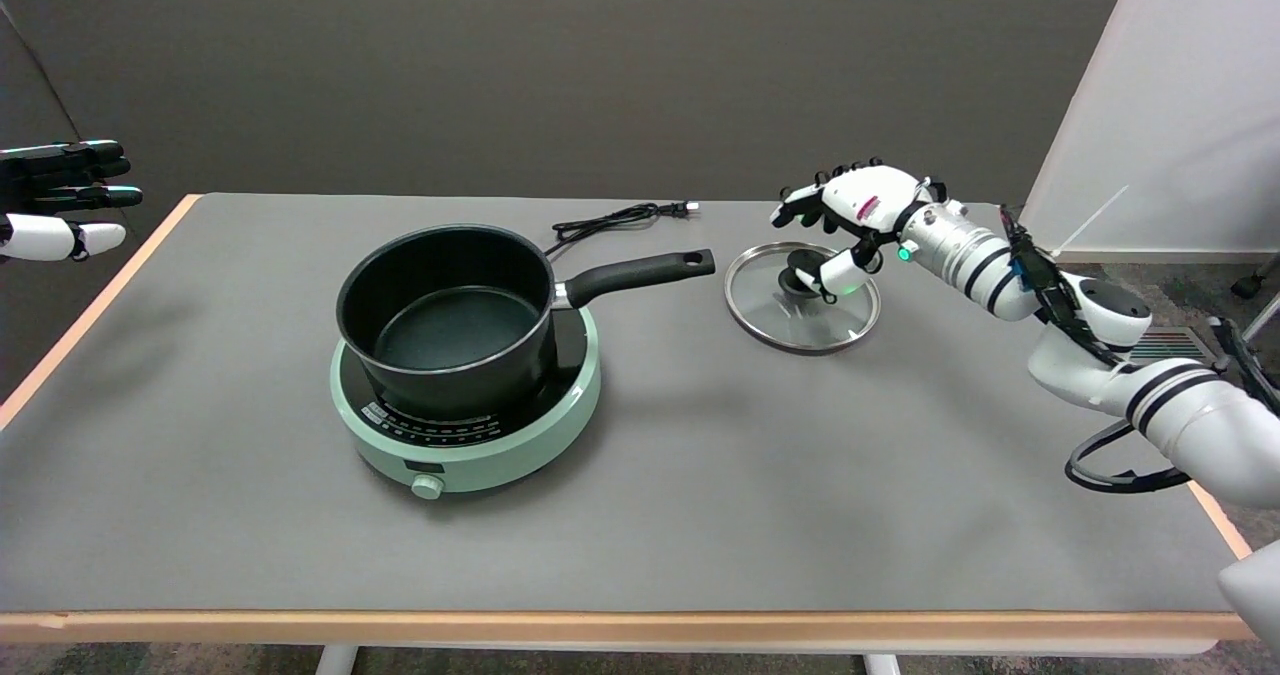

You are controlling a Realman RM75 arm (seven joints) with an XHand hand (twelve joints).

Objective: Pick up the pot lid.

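Observation:
A round glass pot lid [800,305] with a metal rim and a black knob [800,267] lies flat on the grey table, right of the pot's handle. My right hand [850,217] hovers over the lid's far right side, fingers spread and curved above the knob. Its thumb hangs down beside the knob on the right, close to it; contact cannot be told. Nothing is held in the hand.
A black saucepan [447,315] sits on a mint-green induction cooker [470,435] at centre left, its handle [640,273] pointing toward the lid. A black power cord [610,221] lies behind it. The idle left hand [60,200] hangs at upper left. The table's right edge [1215,515] runs under my forearm.

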